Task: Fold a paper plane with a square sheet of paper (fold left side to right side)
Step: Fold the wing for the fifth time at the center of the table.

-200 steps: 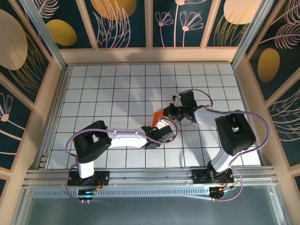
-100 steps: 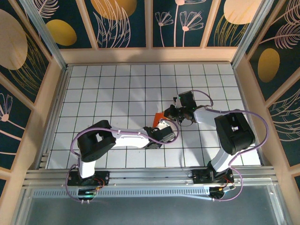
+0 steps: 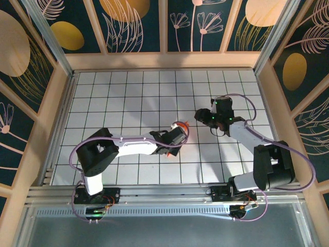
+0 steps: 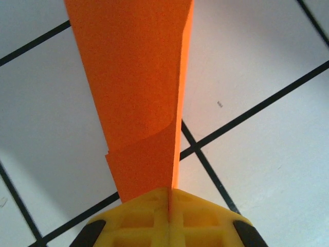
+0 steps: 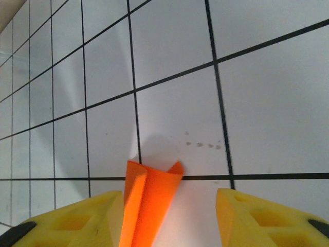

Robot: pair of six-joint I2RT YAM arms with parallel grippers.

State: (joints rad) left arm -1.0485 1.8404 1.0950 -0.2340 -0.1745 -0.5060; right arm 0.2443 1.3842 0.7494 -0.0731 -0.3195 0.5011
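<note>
My left end effector (image 4: pixel 169 201) is clamped on the paper (image 4: pixel 136 87), wedge running ahead, likely to hold creases shut | my right end effector (image 5: pixel 170 199) is apart, paper low between its fingers, unheld

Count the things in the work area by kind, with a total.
Orange paper, folded: 1
Tools: 2. The left tool is shut on the paper and the right tool is open.
Total: 3
</note>
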